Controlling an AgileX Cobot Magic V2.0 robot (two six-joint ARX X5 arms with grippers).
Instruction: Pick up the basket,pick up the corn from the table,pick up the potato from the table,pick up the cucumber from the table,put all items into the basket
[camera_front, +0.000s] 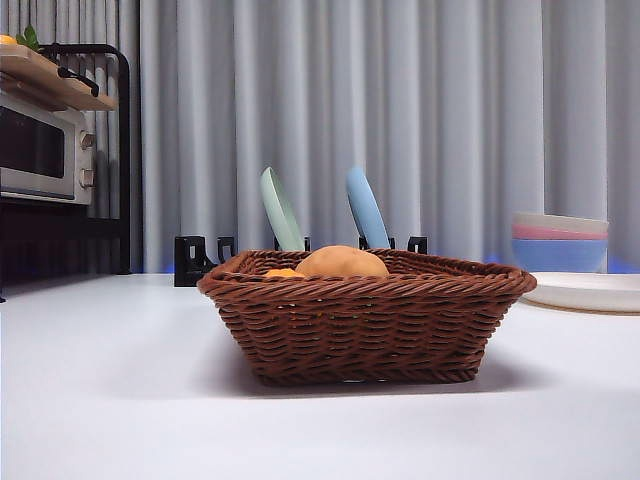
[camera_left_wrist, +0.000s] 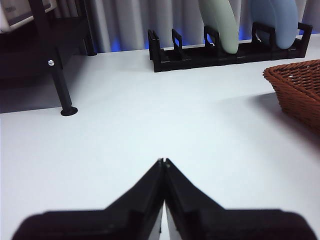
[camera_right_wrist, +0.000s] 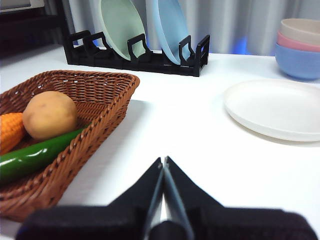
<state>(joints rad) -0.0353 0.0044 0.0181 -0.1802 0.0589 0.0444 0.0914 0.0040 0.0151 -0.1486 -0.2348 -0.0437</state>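
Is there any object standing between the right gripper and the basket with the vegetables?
Nothing visible does. Only bare white table lies between the shut right gripper and the basket, which already holds the potato, the corn and the cucumber. The white plate sits off to the other side.

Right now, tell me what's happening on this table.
Nothing is being handled. The corn, potato and cucumber all lie inside the basket, which stands on the table. The left gripper and right gripper are both shut and empty, one on each side of the basket.
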